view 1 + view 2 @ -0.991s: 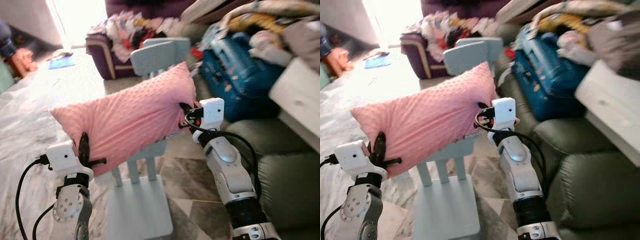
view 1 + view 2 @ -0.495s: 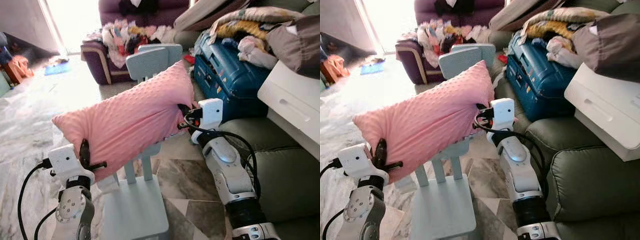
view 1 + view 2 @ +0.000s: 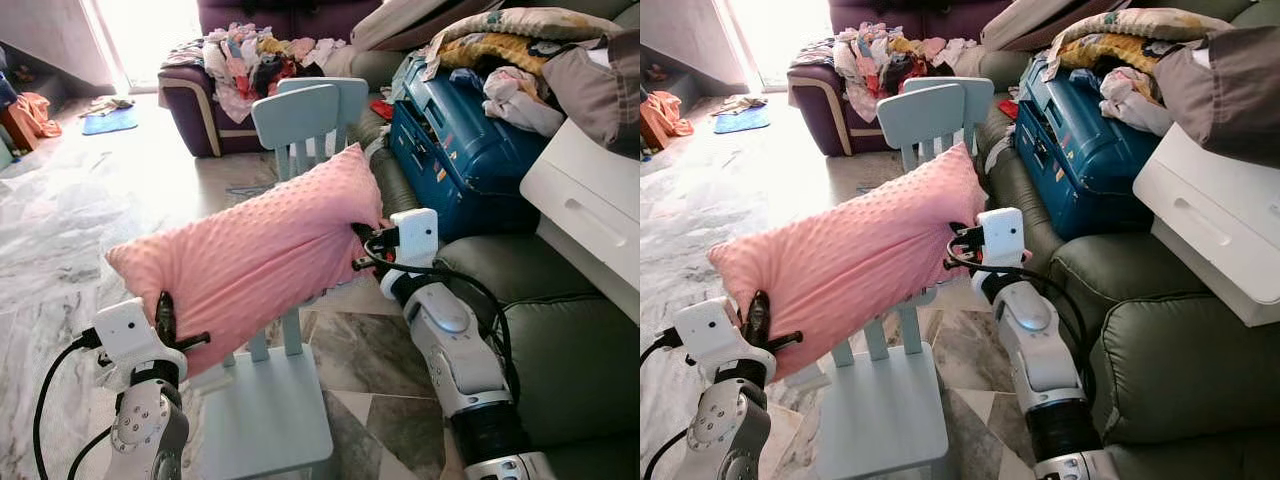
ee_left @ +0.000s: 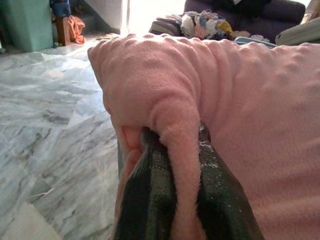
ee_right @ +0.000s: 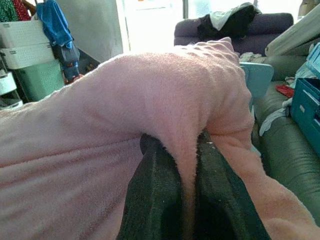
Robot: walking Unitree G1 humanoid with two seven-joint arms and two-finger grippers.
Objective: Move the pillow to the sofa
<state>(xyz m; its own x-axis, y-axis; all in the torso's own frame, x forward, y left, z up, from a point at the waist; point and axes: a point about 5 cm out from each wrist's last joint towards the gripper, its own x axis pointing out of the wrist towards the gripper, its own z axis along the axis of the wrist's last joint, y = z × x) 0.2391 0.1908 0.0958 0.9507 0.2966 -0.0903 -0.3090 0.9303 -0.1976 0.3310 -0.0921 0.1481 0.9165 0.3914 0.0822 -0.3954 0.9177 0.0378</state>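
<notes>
Beside the robot's right arm, sofa: the green sofa (image 3: 1160, 350) runs along that side, its near cushions bare, its far end loaded with a blue suitcase (image 3: 460, 150), heaped bedding and a white drawer unit (image 3: 1230, 230).
Floor: grey marble floor (image 3: 70, 230) stretches to the robot's left, with a purple armchair (image 3: 215, 110) full of clothes well beyond.
Chair: a pale blue chair (image 3: 270, 410) stands directly below the load, its backrest rising behind it.
Pillow: the pink pillow (image 3: 260, 250) hangs in the air between the two arms, above the chair seat, tilted so its right end sits higher, near the sofa but not yet over it.
Handling: it looks light, soft and limp; the dimpled fleece bunches wherever it is pinched and the middle keeps its shape only because both ends are held. It seems neither fragile nor slippery. A fold of the end seam is the sensible place to take it, as now, one end per gripper.
Left gripper: the left gripper (image 4: 175, 200) is closed tight on a fold of the low end, the fabric squeezed between the black fingers.
Right gripper: the right gripper (image 5: 187, 195) is likewise clamped on a ridge of fleece at the high end.
Step in hand: carrying; the load probably needs swinging right onto the free cushions.
</notes>
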